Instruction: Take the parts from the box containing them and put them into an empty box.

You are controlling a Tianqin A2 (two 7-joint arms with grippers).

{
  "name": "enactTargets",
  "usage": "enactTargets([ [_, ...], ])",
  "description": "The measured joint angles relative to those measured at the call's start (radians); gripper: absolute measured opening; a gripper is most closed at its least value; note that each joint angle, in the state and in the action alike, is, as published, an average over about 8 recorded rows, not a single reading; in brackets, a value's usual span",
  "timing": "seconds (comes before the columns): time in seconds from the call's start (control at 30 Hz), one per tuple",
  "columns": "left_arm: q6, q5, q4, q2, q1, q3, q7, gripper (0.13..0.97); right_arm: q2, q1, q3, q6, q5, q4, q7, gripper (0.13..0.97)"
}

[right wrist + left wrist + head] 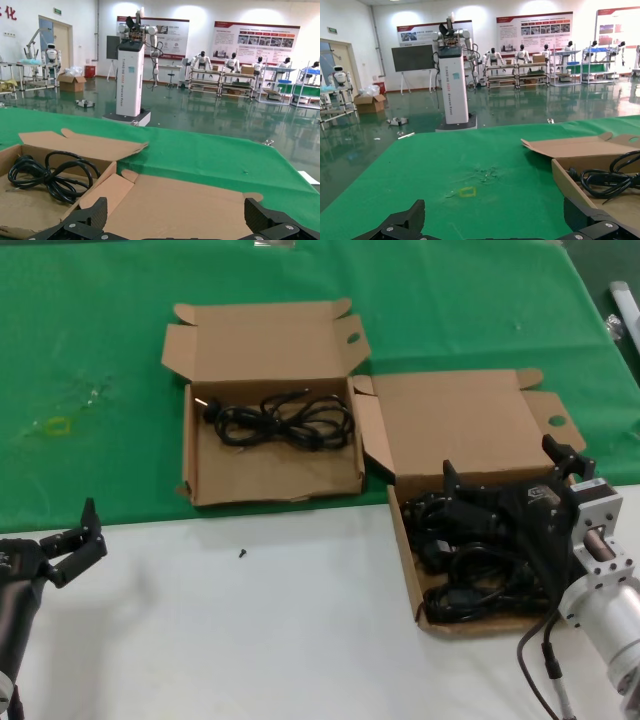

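Power cords [470, 575] under spread right end effector [510, 475]; left end effector [75, 538] spread, idle.

The work surface is a white table [250, 640] with a green cloth [450, 310] over its far part. Beyond it lies a glossy green floor [210, 117]. White walls carry display posters [256, 36], and a dark screen [413, 57] stands on a floor stand. Shelving racks [520, 72] stand along the far wall.

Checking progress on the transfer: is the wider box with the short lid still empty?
No. In the head view one coiled cord already lies in the wider box.
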Motion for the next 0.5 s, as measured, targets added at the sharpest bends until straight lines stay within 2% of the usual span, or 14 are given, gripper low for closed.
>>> enactTargets([
  [0.5,0.000,0.000,0.000,0.000,0.000,0.000,0.000,0.966,0.000,0.000,0.000,0.000,0.000,0.000,0.000,0.966],
])
